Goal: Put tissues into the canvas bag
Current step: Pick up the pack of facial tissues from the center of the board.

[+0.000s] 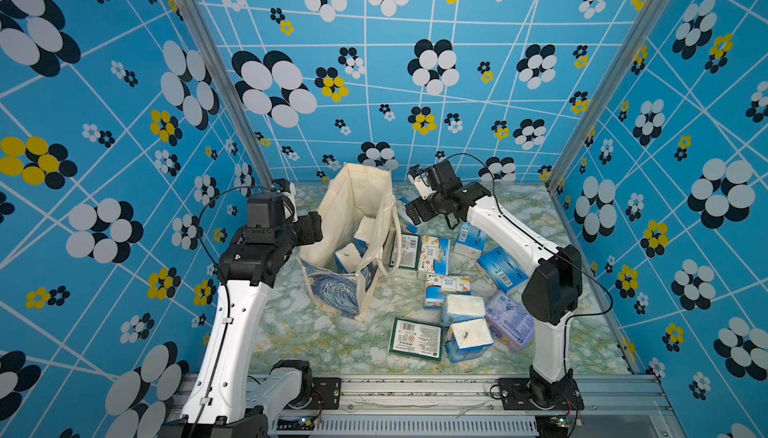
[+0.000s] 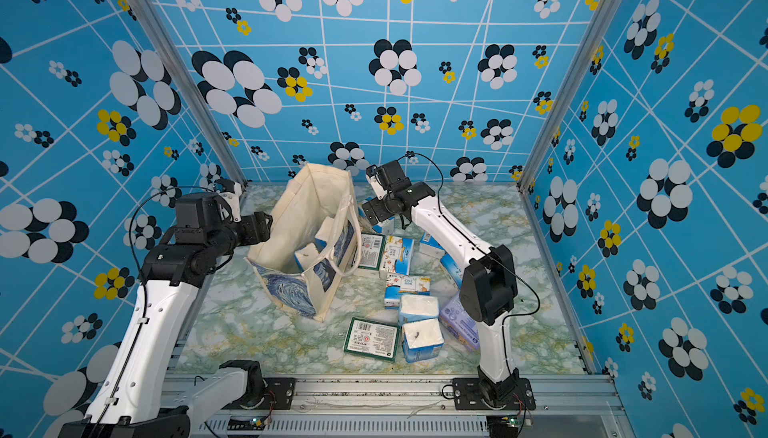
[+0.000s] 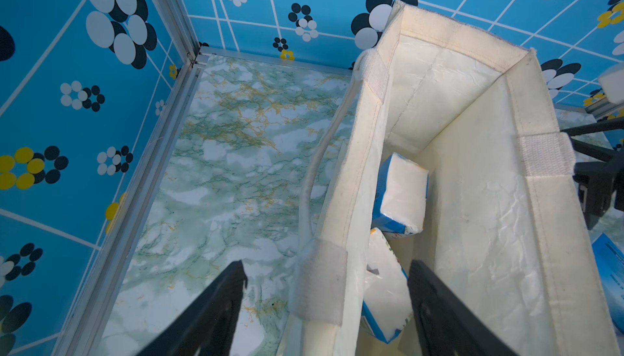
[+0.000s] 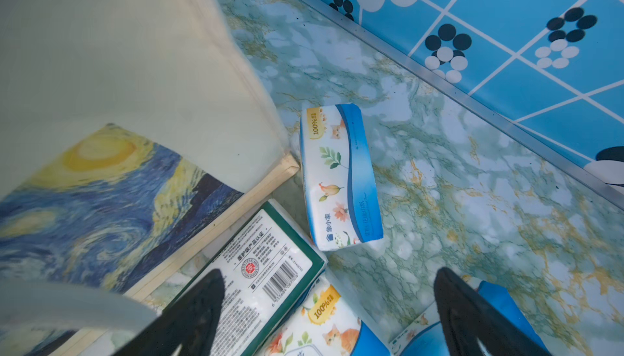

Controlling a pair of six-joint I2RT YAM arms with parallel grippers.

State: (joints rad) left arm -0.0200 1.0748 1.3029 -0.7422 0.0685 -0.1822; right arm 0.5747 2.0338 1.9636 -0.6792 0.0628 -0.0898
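As the left wrist view shows, your left gripper (image 3: 326, 266) stands with its jaws wide apart and grips nothing. One side wall of the canvas bag (image 3: 472, 236) rises between them, one finger outside it and one inside.

The bag stands upright and open on the marbled table (image 1: 311, 332) between the arms in both top views. Two tissue packs (image 3: 401, 195) lie inside it, one above the other against that wall.

Your right gripper (image 4: 329, 272) is also spread wide and empty. It hangs over loose packs just beside the bag's painted side. A blue-and-white floral pack (image 4: 341, 175) lies flat near the bag's corner, and a green-labelled pack (image 4: 266, 270) rests against the bag's base.

The remaining packs, a lavender pack (image 1: 509, 319) among them, lie scattered on the table to the bag's right.
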